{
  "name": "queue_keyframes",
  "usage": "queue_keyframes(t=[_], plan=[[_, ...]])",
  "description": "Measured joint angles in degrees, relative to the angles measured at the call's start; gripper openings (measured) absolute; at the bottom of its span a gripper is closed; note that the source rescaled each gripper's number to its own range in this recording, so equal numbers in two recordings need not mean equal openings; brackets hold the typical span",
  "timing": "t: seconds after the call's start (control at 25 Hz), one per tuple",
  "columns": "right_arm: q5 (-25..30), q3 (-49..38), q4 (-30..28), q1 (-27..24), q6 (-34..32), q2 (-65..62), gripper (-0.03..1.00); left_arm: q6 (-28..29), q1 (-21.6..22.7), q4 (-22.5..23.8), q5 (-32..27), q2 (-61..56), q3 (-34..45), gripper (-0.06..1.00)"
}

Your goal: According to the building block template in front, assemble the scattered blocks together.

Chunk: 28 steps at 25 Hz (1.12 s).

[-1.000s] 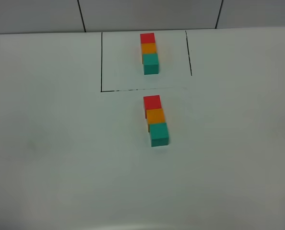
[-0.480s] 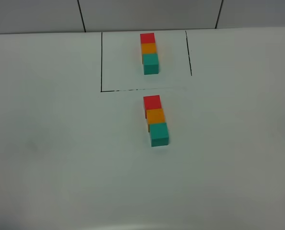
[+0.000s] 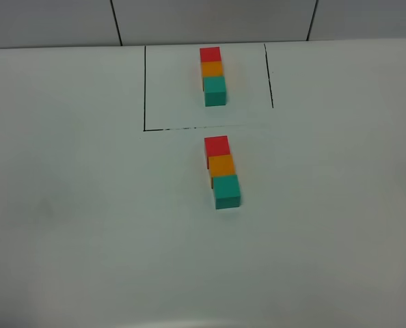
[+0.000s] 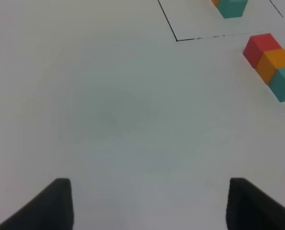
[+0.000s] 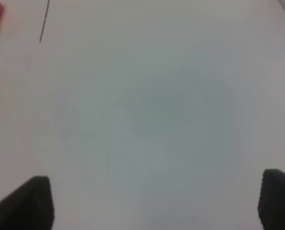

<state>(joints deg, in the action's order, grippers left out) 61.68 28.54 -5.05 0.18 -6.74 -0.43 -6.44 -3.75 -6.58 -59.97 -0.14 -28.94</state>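
Building block template (image 3: pixel 212 75) in red, orange, teal bands, red block (image 3: pixel 217 146), orange block (image 3: pixel 221 166), teal-green block (image 3: pixel 226 190), plain white desk (image 3: pixel 87 219), thin black outline (image 3: pixel 145 89) on desk, black end effector fingertips (image 4: pixel 56 201)

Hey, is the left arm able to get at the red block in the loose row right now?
Probably yes. In the left wrist view the red block lies ahead across bare table, with nothing between; the jaws stand apart and hold nothing. The orange block touches it, so a side grip looks tight.

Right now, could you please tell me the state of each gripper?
Left gripper: open, holding nothing.
Right gripper: open, holding nothing.
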Motion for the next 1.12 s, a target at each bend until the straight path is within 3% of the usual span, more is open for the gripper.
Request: queue_keyframes(t=[0.48, 0.76, 1.12], plan=[[0.0, 0.0, 0.1, -2.0, 0.0, 0.0, 0.73, 0.0, 0.0, 0.0, 0.0, 0.0, 0.0, 0.42], [0.0, 0.0, 0.1, 1.1, 0.0, 0.0, 0.73, 0.0, 0.0, 0.0, 0.0, 0.0, 0.0, 0.42], [0.0, 0.0, 1.6, 1.3, 2.0, 0.0, 0.73, 0.0, 0.0, 0.0, 0.0, 0.0, 0.0, 0.42]])
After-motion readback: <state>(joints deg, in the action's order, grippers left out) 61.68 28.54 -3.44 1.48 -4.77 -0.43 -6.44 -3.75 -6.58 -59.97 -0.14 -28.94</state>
